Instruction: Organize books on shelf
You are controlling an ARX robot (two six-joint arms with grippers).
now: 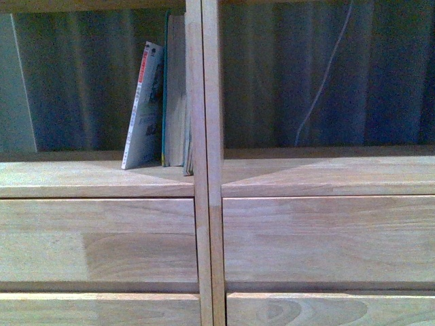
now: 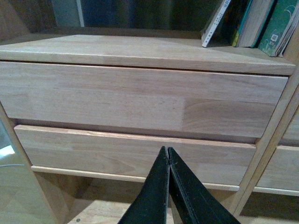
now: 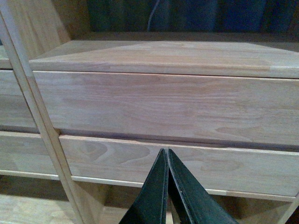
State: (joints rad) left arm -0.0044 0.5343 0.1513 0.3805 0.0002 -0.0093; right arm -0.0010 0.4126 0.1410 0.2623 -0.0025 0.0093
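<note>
Front view shows no arms: white paperback (image 1: 144,105) leans on teal books (image 1: 175,92) against the shelf (image 1: 204,176) divider, left column. Wrist views add left gripper (image 2: 168,154) and right gripper (image 3: 167,156), both pressed together, empty, facing drawers (image 3: 163,105).

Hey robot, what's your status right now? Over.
Left gripper and right gripper shut, empty, low before the light-wood shelf drawer fronts. Thin white paperback leaning on upright teal-covered books, left compartment. Nothing blocking.
</note>
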